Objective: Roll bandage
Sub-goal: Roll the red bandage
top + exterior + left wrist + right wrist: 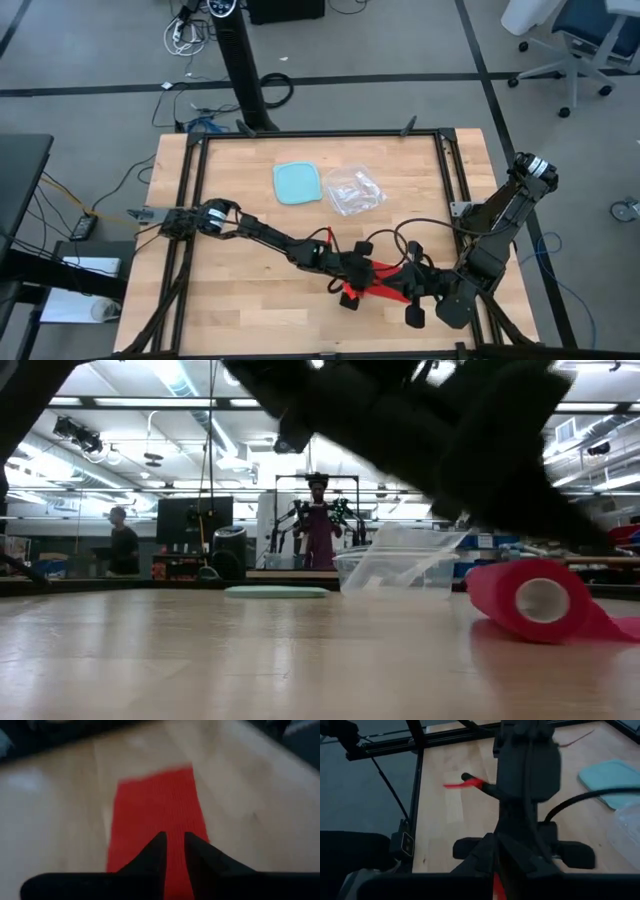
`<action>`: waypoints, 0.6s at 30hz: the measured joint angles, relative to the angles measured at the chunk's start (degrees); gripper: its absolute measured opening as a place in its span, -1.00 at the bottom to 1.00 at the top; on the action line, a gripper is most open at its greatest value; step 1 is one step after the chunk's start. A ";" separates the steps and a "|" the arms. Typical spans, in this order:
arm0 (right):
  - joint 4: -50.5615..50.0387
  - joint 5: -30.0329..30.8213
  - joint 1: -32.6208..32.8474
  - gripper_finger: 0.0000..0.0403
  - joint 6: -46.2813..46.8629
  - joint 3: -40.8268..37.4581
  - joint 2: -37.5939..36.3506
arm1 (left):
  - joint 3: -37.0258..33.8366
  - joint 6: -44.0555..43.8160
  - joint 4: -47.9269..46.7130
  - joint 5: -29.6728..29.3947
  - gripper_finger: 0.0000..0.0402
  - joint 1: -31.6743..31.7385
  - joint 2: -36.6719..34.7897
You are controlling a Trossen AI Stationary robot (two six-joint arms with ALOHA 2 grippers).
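The red bandage (378, 282) lies near the table's near edge, right of the middle. One end is wound into a small roll (515, 600) that rests on its side on the wood, and a flat tail (610, 625) runs off it. My left gripper (360, 282) comes from the left, my right gripper (400, 290) from the right, and they meet over the strip. In both wrist views the fingers are nearly together with red between them: my left gripper (175, 840) and my right gripper (496, 847). My left gripper is above the flat strip (175, 865) with nothing held; the strip shows through the narrow slit between its two fingers. Beyond the fingertips the strip lies flat on the wood up to its cut end (155, 775). One layer or several, I cannot tell. My right gripper shows red bandage (496, 887) between its two fingers, close to the left gripper. The left arm's wrist stands right in front of it and hides the rest of the hold.
A light-blue square lid (298, 183) and a clear crinkled bag (353, 190) lie at the far middle of the table. A black rail frame (440, 150) borders the wooden top. People stand in the room beyond the table (123, 545).
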 joint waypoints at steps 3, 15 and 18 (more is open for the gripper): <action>0.01 1.03 0.04 -0.89 -0.02 0.00 0.00 | 2.78 1.05 0.33 0.08 -0.64 -0.56 -0.85; 2.58 0.61 2.63 -0.89 4.86 -2.43 0.91 | 7.90 3.18 -28.84 -3.00 -0.64 -3.07 -5.70; 3.30 -0.34 2.82 -0.89 9.55 -5.04 2.21 | 7.88 3.10 -35.21 -5.33 -0.64 -4.46 -6.43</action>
